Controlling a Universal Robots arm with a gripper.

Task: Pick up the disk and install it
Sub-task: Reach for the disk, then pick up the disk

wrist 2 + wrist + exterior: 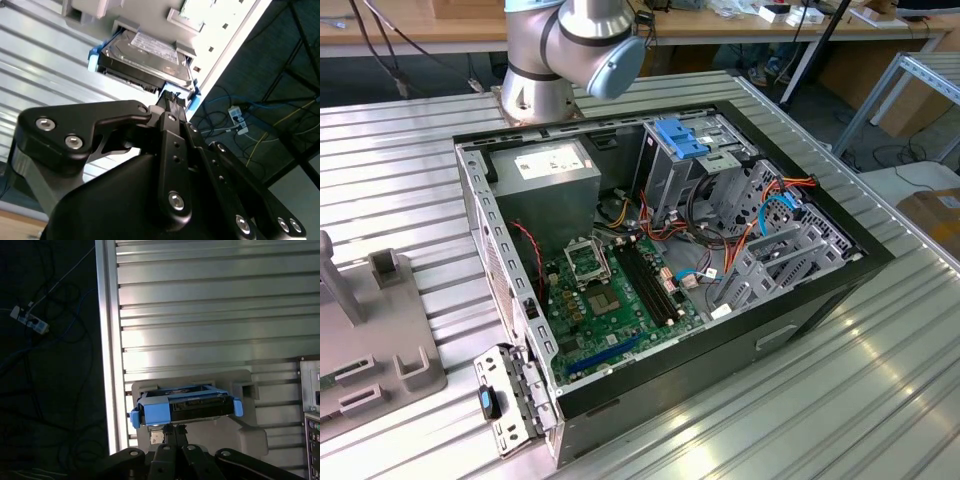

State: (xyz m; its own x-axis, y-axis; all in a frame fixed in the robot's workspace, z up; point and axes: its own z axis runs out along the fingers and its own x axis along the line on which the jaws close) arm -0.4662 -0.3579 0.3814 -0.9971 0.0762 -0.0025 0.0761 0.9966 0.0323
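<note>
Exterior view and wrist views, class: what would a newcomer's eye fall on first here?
The open computer case dominates the exterior view, lying on the ribbed metal table with its green motherboard exposed. In both wrist views the disk, framed in bright blue, sits on a grey holder, with the end effector well above it.

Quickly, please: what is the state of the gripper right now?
Gripper: well above the disk, which sits in the grey holder; closed, holding nothing.
</note>
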